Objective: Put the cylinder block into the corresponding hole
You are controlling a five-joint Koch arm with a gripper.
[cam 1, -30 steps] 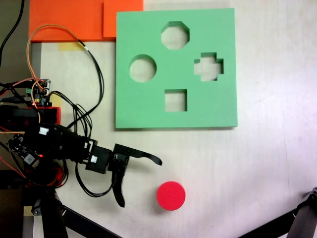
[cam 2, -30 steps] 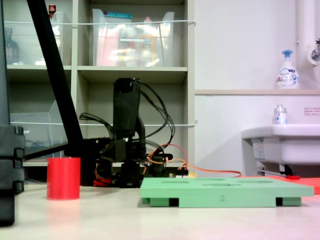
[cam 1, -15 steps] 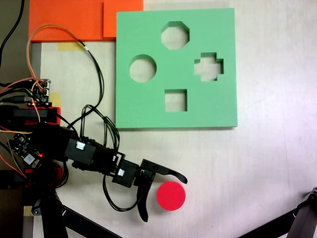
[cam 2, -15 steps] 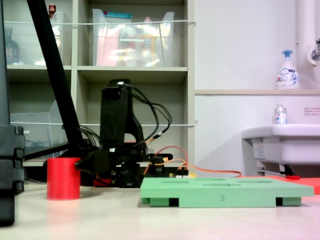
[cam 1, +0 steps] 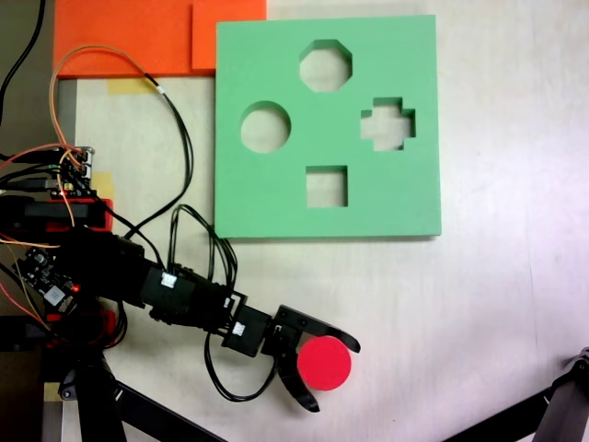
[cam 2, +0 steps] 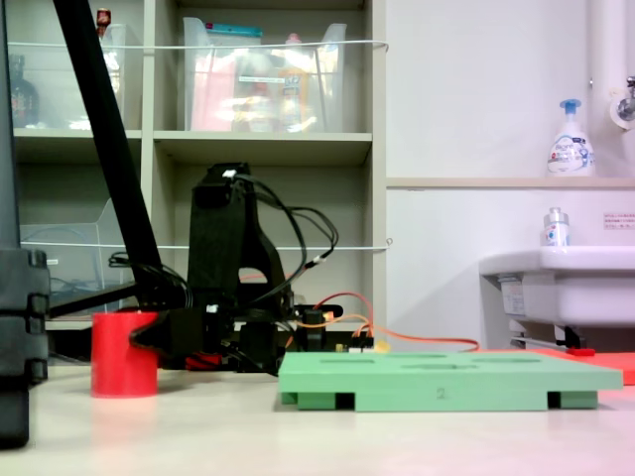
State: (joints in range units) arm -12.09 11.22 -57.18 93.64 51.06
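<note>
One black Koch arm (cam 1: 138,276) reaches from its base at the first exterior view's left toward the lower middle of the pale table (cam 1: 515,276), with orange and black wires looping above and around it. At its tip the gripper (cam 1: 324,370) stands wide, its two curved black fingers set on either side of the cylinder block (cam 1: 324,363): one finger arcs over the block's upper edge, the other hooks below its lower left edge. Whether the fingers press on the red foam or sit just beside it cannot be told from above. The cylinder block stands upright on the table, flat round top facing up, well apart from the green foam board (cam 1: 276,198).

Further right and higher in the first exterior view lies that green foam board, flat on the table. The corresponding hole (cam 1: 265,127), a round cutout, sits near the board's left edge and is vacant. An octagonal cutout (cam 1: 325,65) lies above and to its right, a square cutout (cam 1: 326,186) below that, and a cross-shaped cutout (cam 1: 387,123) furthest right.

In the second exterior view the cylinder block (cam 2: 124,353) stands at the left with the arm (cam 2: 223,268) just behind it, and the green foam board (cam 2: 446,379) lies low to the right.
</note>
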